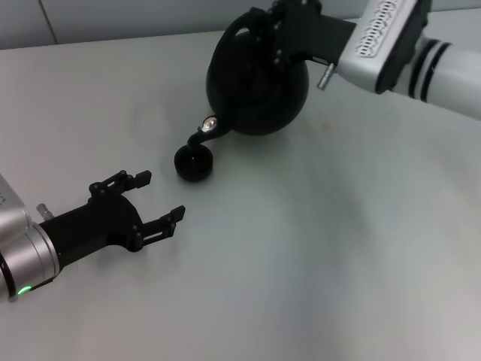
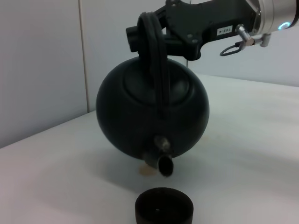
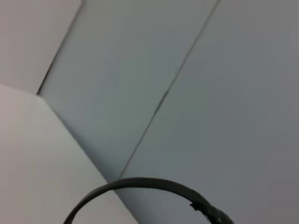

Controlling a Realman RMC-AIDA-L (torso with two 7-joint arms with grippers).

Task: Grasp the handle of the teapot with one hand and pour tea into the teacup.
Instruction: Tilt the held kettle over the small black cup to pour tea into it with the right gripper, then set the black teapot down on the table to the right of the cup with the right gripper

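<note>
The round matte-black teapot [image 1: 259, 86] hangs in the air, tilted, its short spout [image 1: 207, 129] pointing down over the tiny black teacup [image 1: 194, 163] on the table. In the left wrist view the teapot [image 2: 152, 109] is tipped towards the camera, its spout [image 2: 163, 164] just above the teacup [image 2: 163, 210]. My right gripper [image 1: 270, 30] is shut on the arched black handle [image 2: 156, 51] at the teapot's top. My left gripper [image 1: 159, 197] is open and empty, low over the table a little in front of the cup. The right wrist view shows only an arc of the handle [image 3: 149, 184].
The table [image 1: 316, 248] is a plain pale surface. A grey panelled wall [image 2: 42, 60] stands behind it. A faint brownish spot [image 2: 148, 171] marks the table under the teapot.
</note>
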